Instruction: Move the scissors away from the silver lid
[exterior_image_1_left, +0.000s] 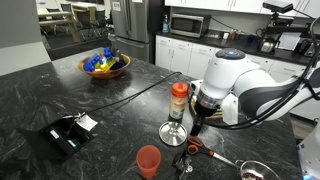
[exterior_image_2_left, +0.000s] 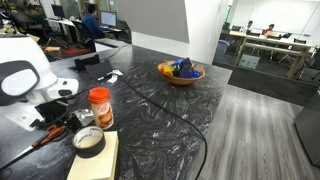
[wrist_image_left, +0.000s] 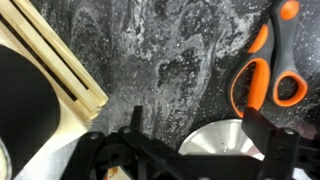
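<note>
The scissors (wrist_image_left: 266, 72) have orange handles and lie on the dark marbled counter, right beside the silver lid (wrist_image_left: 222, 140). In an exterior view the scissors (exterior_image_1_left: 195, 147) lie just right of the lid (exterior_image_1_left: 173, 132), close to it. My gripper (wrist_image_left: 197, 126) is open and empty. It hangs over the lid's far edge, with the scissor handles just outside one finger. In an exterior view the gripper (exterior_image_1_left: 197, 124) points down between the lid and the scissors. The scissor blades run out of the wrist view.
Close by are a red cup (exterior_image_1_left: 148, 160), a spice jar with a red cap (exterior_image_1_left: 178, 100), a dark clump (exterior_image_1_left: 183, 164) and a rimmed metal bowl (exterior_image_1_left: 255, 171). A wooden board (wrist_image_left: 55, 62) and a tape roll (exterior_image_2_left: 88, 141) lie beside them. A wooden bowl (exterior_image_1_left: 105, 66) stands far back.
</note>
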